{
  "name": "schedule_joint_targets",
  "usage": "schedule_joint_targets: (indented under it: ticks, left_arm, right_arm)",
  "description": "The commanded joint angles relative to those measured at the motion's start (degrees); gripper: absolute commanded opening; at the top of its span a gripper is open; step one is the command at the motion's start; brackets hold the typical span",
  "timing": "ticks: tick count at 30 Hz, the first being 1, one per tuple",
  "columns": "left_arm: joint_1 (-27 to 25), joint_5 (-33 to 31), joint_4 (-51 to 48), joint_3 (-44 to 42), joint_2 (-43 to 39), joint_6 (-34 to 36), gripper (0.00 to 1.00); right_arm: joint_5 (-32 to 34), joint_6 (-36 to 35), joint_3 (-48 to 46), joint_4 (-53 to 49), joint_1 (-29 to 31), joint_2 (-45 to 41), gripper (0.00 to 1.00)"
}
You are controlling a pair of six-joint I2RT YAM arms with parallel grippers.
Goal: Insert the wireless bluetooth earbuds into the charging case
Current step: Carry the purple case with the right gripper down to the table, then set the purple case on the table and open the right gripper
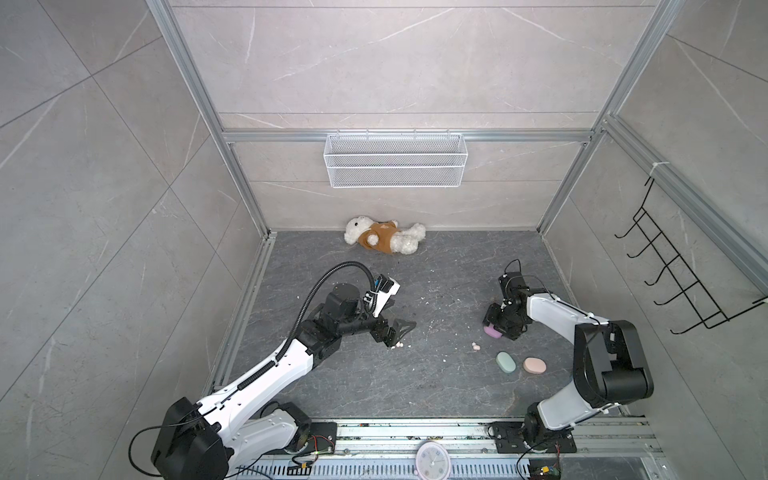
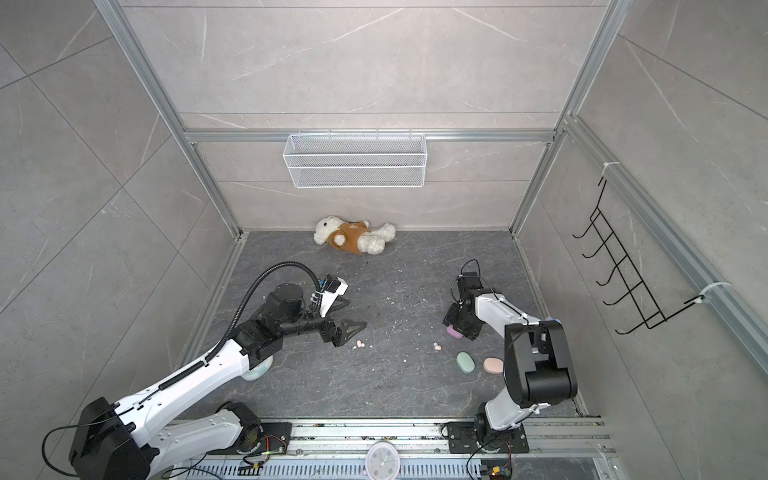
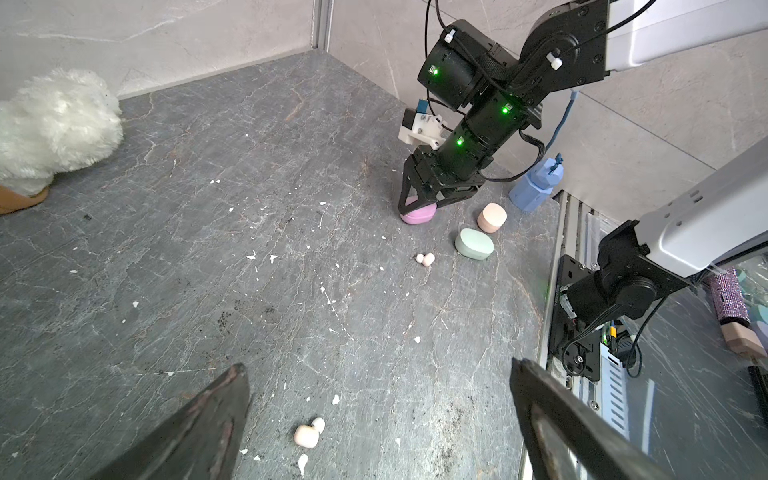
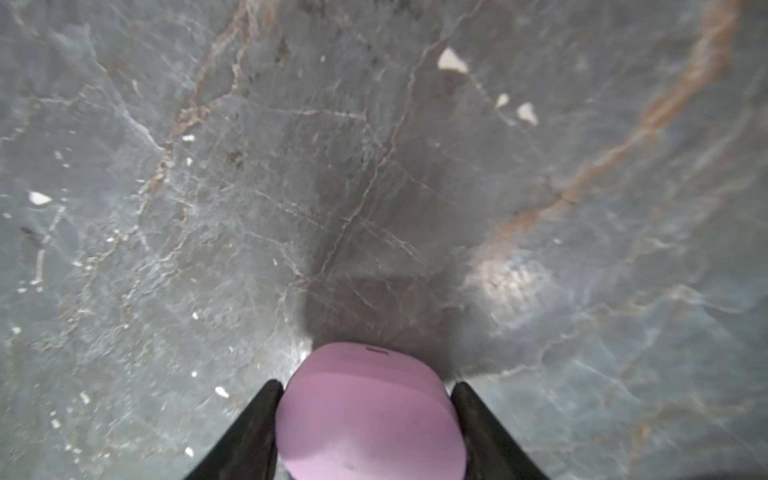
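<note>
A lilac charging case sits on the dark stone floor with my right gripper shut on its two sides; it also shows in a top view and in the left wrist view. Its lid looks closed. A mint case and a peach case lie just in front of it. One peach earbud lies on the floor between the wide-open fingers of my left gripper, nearer one finger and touching neither. Another peach earbud lies left of the mint case.
A teddy bear lies at the back wall under a white wire basket. A black hook rack hangs on the right wall. White specks litter the floor. A clock lies on the front rail.
</note>
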Motion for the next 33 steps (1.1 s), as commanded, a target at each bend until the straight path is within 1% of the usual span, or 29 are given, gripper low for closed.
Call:
schedule_joint_targets:
  ticks: [1, 10, 14, 24, 30, 33]
  left_arm:
    - [0.2, 1.9, 3.8, 1.5, 0.3, -1.8, 1.0]
    - [0.3, 2.7, 3.7, 3.3, 2.1, -3.2, 1.0]
    - [0.3, 2.6, 3.3, 4.0, 2.4, -3.8, 1.0]
    - [1.5, 2.0, 2.9, 4.8, 3.3, -5.0, 1.0]
    - [3.7, 1.7, 2.1, 5.7, 4.2, -5.1, 1.0]
    - [4.8, 1.3, 1.7, 6.1, 4.8, -4.8, 1.0]
  right_arm:
    - [1.9, -0.7, -0.6, 1.5, 1.4, 2.4, 0.47]
    - [3.8, 1.0, -0.4, 1.5, 3.6, 4.6, 0.51]
    - [3.8, 1.3, -0.5, 1.6, 3.9, 4.2, 0.56]
    - [3.4, 0.7, 1.0, -0.1, 4.8, 2.5, 0.81]
    - [2.7, 0.9, 3.3, -5.0, 5.5, -3.6, 0.91]
    - [2.4, 1.0, 5.9, -10.0, 5.7, -7.3, 0.94]
